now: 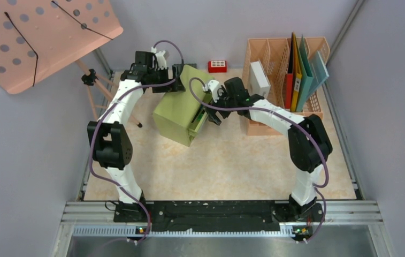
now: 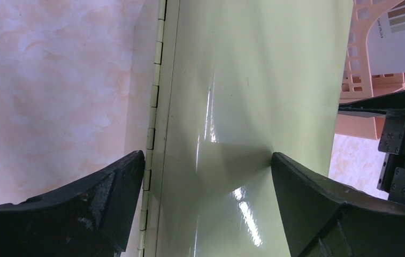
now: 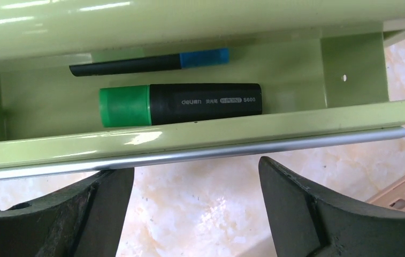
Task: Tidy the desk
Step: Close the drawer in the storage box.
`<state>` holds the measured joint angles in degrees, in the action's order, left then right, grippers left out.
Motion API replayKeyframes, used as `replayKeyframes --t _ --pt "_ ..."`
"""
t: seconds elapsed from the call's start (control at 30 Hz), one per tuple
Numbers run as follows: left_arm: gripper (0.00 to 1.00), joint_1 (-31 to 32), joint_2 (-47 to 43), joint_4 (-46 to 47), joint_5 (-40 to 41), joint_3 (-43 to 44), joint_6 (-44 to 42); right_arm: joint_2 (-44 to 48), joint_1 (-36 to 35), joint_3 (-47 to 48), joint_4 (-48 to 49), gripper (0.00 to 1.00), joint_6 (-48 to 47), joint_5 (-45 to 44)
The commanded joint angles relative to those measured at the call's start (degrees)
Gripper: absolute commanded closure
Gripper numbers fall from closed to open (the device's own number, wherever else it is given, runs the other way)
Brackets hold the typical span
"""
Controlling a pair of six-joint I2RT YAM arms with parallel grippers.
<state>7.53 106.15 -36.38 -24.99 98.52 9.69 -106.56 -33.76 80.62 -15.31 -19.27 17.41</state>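
Beige, marble-patterned and roughly square, the desk (image 1: 227,171) runs from the black-and-metal front rail (image 1: 211,214) back to the grey walls. Its near half is bare, so you have open room there between the two arm bases. Midway back, a green cabinet (image 1: 176,110) sits angled on the desk with its drawer (image 1: 199,122) pulled out. The right gripper (image 3: 195,171) has its jaws spread, just short of the drawer's silver handle (image 3: 189,152). Inside the drawer lie a green-capped marker (image 3: 181,104) and a blue-capped pen (image 3: 152,61). The left gripper (image 2: 208,166) hangs over the cabinet's top, jaws wide apart and holding nothing. A peach file rack (image 1: 256,128) with folders (image 1: 299,75) crowds the far right. A small red box (image 1: 217,66) stands against the back wall.
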Motion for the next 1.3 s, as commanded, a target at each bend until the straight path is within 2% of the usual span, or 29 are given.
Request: replayKeyframes --t 0.0,0.2,0.63,0.83,0.97,1.13,1.2,1.27 --pt "0.09 0.2 1.2 1.0 -2.1 2.1 -0.3 -1.1 -1.1 3.6 6.4 0.15 1.3 1.6" --pt "0.09 0.2 1.7 0.7 -2.0 2.2 -0.6 -2.0 -1.2 4.0 10.9 0.15 3.6 3.3" --pt "0.08 0.2 2.3 -1.2 -1.1 4.5 -2.6 -7.5 -2.8 8.6 13.0 0.15 8.7 7.2" --pt "0.02 0.3 -1.3 -2.0 5.2 6.9 -8.1 -2.4 -2.7 4.5 12.7 0.15 8.5 4.8" --pt "0.02 0.4 -5.9 -2.0 7.7 6.7 -11.9 3.2 -2.7 1.8 8.8 0.14 6.2 1.8" --pt "0.02 3.3 -14.7 -2.0 10.6 0.0 -16.3 9.1 -0.5 -1.6 3.2 0.13 4.0 -0.1" --pt "0.02 7.0 -19.6 0.2 14.0 -6.4 -19.6 11.6 1.5 -3.9 2.7 0.13 4.3 0.7" --pt "0.02 12.6 -26.3 4.3 19.6 -14.3 -23.6 14.0 4.1 -5.5 1.5 0.13 4.4 5.2"
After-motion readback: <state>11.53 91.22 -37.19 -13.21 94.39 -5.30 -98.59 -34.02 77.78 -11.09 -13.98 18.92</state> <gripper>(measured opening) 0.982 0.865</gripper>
